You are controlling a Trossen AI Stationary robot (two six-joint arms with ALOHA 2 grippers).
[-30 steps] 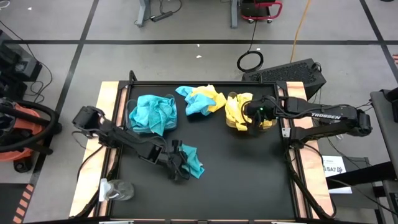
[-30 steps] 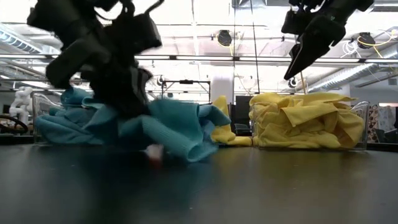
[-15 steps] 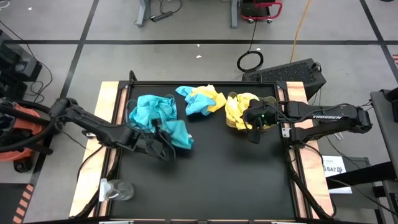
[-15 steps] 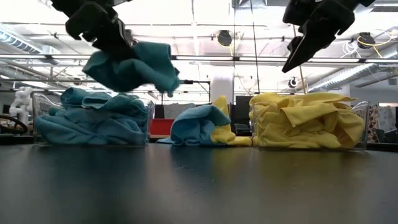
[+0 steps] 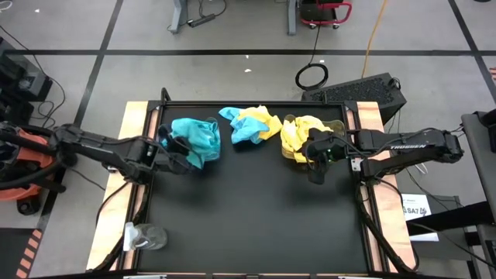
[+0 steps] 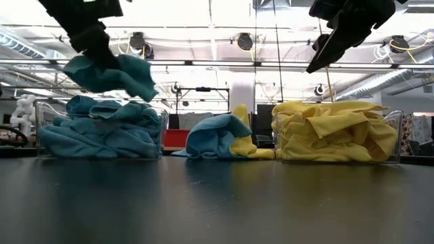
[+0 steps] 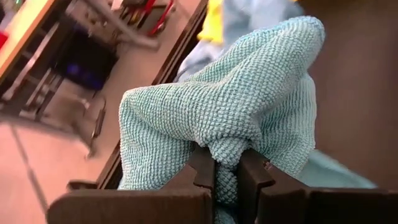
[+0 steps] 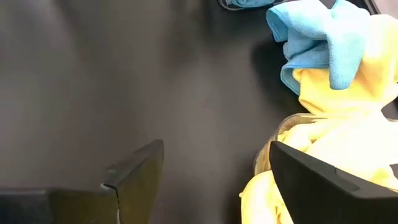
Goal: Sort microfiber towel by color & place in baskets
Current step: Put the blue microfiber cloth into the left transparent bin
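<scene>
My left gripper (image 6: 91, 42) is shut on a teal-blue towel (image 6: 112, 73) and hovers over the left basket (image 6: 41, 112), which is heaped with teal towels (image 5: 194, 133). The right basket (image 6: 397, 139) is full of yellow towels (image 5: 298, 138). My right gripper (image 8: 211, 180) is open, up in the air at the near side of that basket (image 5: 318, 160). Between the baskets, a loose heap of teal and yellow towels (image 5: 249, 124) lies on the black table. My left gripper pinches a bunched fold of the teal towel (image 7: 227, 169) between its two fingers. The rest of the cloth bulges out past the fingertips. The towel is lifted clear and hangs just below the gripper, above the teal heap in the left basket.
A clear glass object (image 5: 145, 236) stands at the table's near left corner. Wooden rails (image 5: 136, 116) run along the table's left and right sides. A black flat case (image 5: 364, 89) lies on the floor beyond the far right corner. The near half of the black table (image 5: 256, 217) is open.
My left gripper has lifted the teal towel off the table's near-middle and carried it up and toward the far left, to above the left basket. The towel went from lying on the table to hanging clear. My right gripper has drifted slightly toward the near edge, still open.
</scene>
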